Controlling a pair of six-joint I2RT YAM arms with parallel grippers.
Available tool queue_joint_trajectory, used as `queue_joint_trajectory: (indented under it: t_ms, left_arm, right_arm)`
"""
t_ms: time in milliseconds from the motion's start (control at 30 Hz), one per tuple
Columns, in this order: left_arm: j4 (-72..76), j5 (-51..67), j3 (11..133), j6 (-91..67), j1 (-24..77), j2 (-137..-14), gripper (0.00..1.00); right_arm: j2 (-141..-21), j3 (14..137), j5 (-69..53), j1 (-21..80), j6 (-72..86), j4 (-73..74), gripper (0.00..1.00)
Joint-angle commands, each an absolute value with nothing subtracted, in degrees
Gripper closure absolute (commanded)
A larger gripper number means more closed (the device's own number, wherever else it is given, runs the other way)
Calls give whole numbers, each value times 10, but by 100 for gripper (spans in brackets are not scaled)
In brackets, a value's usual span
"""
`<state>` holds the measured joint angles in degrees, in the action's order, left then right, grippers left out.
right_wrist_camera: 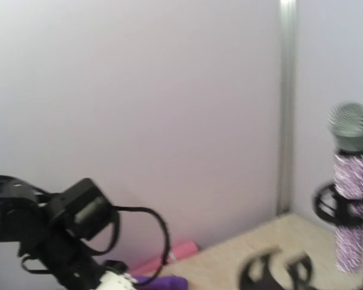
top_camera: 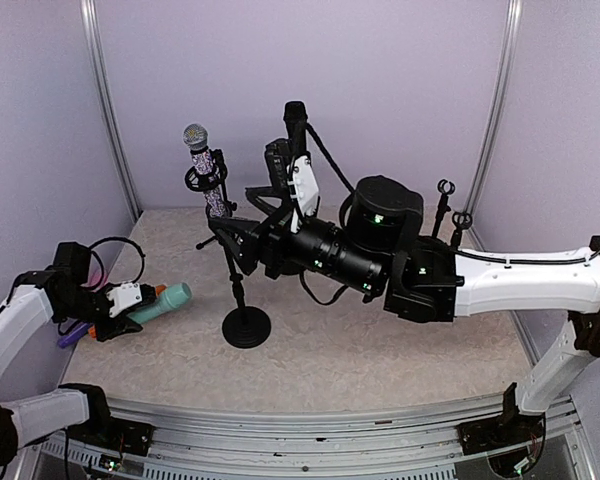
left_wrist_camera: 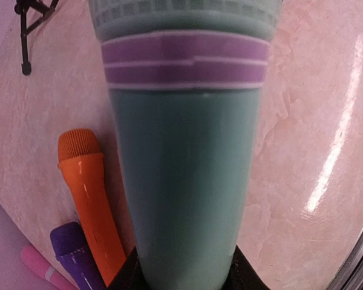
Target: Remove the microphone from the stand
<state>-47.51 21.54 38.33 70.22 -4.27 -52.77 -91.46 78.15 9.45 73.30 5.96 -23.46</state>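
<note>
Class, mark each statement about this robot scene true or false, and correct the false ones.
1. The sparkly mic sits in a stand. True.
2. The left end effector holds an orange mic. False: it holds the teal mic; the orange mic lies on the table.
3. The teal mic has a purple band. True.
4. The right end effector grips the sparkly mic. False: that mic stands free in its stand.
</note>
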Motion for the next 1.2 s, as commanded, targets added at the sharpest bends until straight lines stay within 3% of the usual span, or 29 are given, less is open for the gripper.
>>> queue_joint_trajectory:
  t_ms: [0,267,400,800,1167]
  left_arm:
    - [-366,154,337,686,-68,-547,91]
    - [-258,88,272,643,-92,-588,91]
    - [-246,82,267,638,-102,-591,86]
    - [-249,65,264,636,-108,-606,50]
    - [-348,124,356,604,-108,-607,28]
  right_arm:
    - [-904,741,176,723,83,-223,22]
    - [-962,700,225,721,110,-196,32]
    - [-1004,709,236,721,102,-210,34]
    - [-1117,773,173,676,91,-233,42]
    - [-1186,850,155,665,60,-248,50]
